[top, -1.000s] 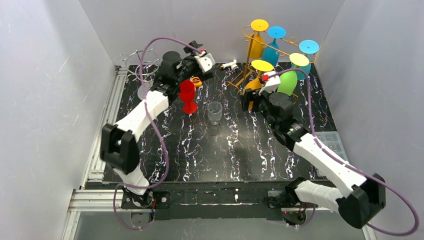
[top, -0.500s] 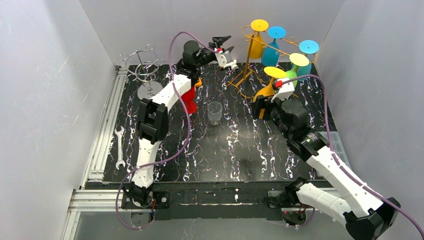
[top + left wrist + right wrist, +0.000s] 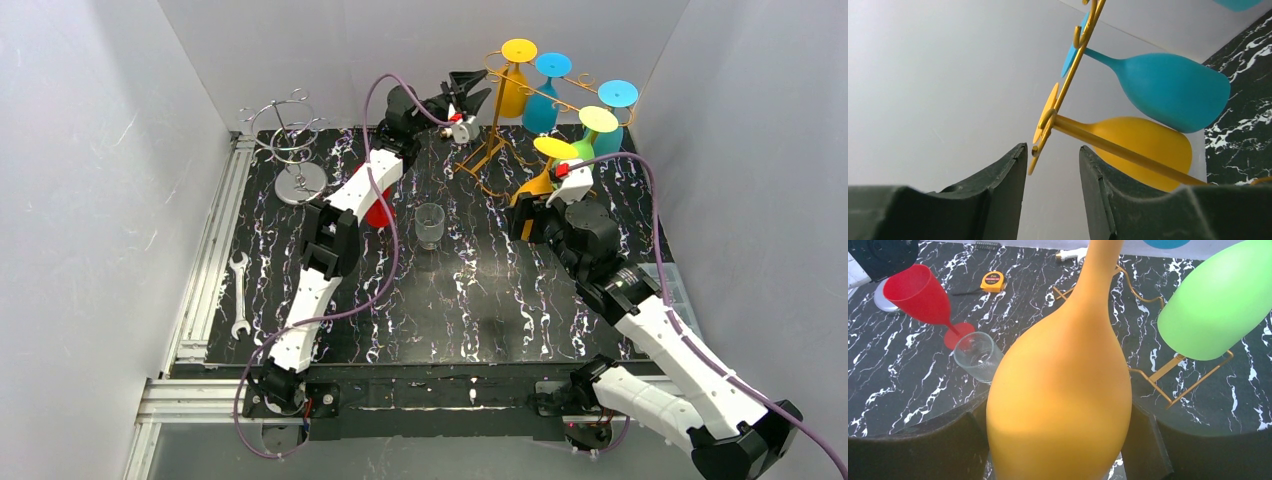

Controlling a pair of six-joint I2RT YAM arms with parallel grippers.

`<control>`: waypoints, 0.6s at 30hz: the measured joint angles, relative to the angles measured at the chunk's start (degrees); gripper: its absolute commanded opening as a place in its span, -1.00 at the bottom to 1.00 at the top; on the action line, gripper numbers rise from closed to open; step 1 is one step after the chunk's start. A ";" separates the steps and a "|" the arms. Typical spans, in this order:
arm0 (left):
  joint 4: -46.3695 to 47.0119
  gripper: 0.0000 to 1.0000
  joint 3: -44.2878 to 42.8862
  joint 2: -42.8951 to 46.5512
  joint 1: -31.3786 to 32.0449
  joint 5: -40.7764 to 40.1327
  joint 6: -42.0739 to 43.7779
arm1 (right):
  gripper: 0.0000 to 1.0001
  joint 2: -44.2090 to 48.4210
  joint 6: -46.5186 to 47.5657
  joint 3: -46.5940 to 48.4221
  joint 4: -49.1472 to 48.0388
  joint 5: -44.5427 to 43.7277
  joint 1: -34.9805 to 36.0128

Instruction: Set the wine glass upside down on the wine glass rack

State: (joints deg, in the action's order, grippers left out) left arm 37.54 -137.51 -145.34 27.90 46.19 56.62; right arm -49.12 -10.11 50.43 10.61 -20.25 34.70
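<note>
My right gripper (image 3: 1058, 432) is shut on the bowl of an orange wine glass (image 3: 1063, 390), held upside down with its yellow foot (image 3: 553, 147) on top. In the top view that right gripper (image 3: 533, 200) holds it just in front of the gold wine glass rack (image 3: 488, 152), beside a hung green glass (image 3: 1218, 305). My left gripper (image 3: 470, 90) is raised at the rack's left end. In the left wrist view its jaws (image 3: 1052, 146) stand apart with nothing between them, and the rack's rail tip (image 3: 1037, 150) sits just past the fingertips. Yellow (image 3: 1148, 145) and blue (image 3: 1173, 90) glasses hang there.
A red wine glass (image 3: 920, 290) stands upright behind my left arm, with a clear tumbler (image 3: 430, 225) next to it. A silver wire stand (image 3: 298, 180) is at the back left, a wrench (image 3: 239, 295) by the left rail, and a tape measure (image 3: 993, 280) lies behind the red glass.
My left arm swung away from the red glass up to the rack's left end, and its jaws narrowed. My right gripper shifted slightly right with the orange glass.
</note>
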 measured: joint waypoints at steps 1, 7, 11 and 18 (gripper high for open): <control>0.52 -0.19 0.11 -0.09 0.26 -0.33 -0.07 | 0.18 0.09 -0.15 -0.24 0.00 0.02 -0.09; 10.34 -0.11 21.07 9.94 0.46 -3.04 0.02 | 0.18 0.46 -0.24 -0.66 0.35 0.02 -0.31; 12.11 -0.10 33.68 18.34 -1.11 -2.23 -0.17 | 0.18 0.92 -0.28 -1.31 0.37 0.35 -0.59; 11.10 -0.07 26.71 12.74 -1.14 -4.20 -3.28 | 0.18 0.92 -1.29 -2.60 1.14 1.11 -0.94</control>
State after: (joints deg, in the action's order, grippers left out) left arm 48.64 -110.80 -132.60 26.76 42.00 53.34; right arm -48.21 -11.40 47.83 11.75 -19.14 33.76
